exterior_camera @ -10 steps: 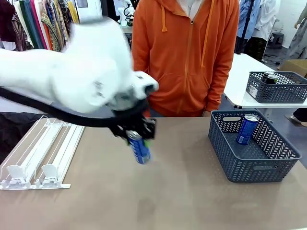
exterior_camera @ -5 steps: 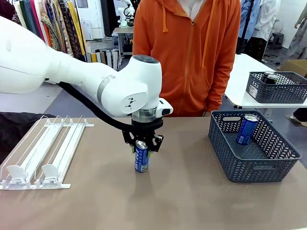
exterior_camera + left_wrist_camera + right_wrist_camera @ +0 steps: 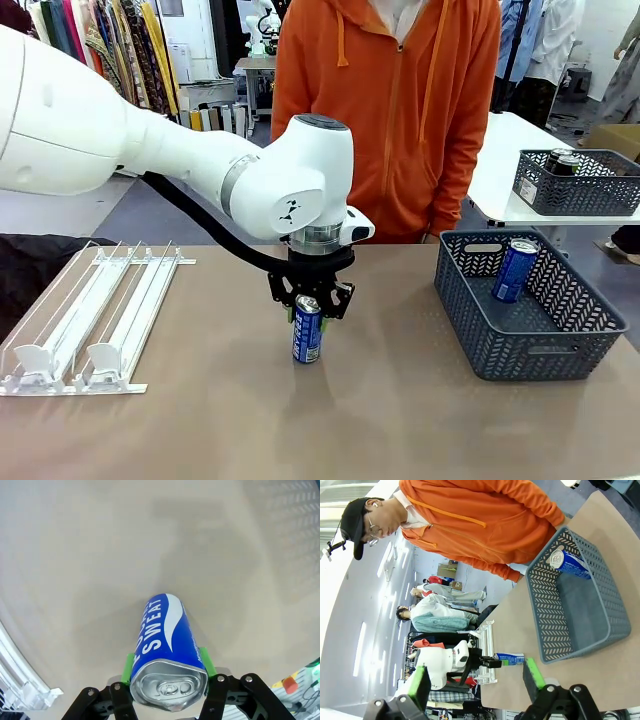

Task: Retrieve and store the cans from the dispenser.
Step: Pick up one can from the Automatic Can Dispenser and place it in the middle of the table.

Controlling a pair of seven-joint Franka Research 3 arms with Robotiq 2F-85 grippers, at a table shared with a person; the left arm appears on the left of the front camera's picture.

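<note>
Standing upright near the middle of the table point(image 3: 400, 420), a blue can point(image 3: 307, 329) is pinched just under its rim by the left gripper point(image 3: 310, 306), coming straight down from above; green pads press on either side of it in the left wrist view. Can base looks to be on the tabletop, though actual contact cannot be confirmed.

Room around it: bare tan surface on all sides of the can, toward the near edge and toward both side edges. Dispenser point(image 3: 90, 320) lies flat at the table's left edge, lanes running from the near edge toward the far one, white pusher tabs at the near end; well apart from the can. Dark lattice basket point(image 3: 525, 340) sits by the right edge, also well apart, with a second blue can point(image 3: 516, 268) leaning against its far wall. A person in an orange hoodie point(image 3: 390, 110) stands at the far edge.

Can appearance: blue body, white wave and white lettering "SWEAT", silver top with pull tab, seemingly unopened.

Right gripper point(image 3: 475, 682): fingers spread wide, nothing between them, off beyond the table's right side.
</note>
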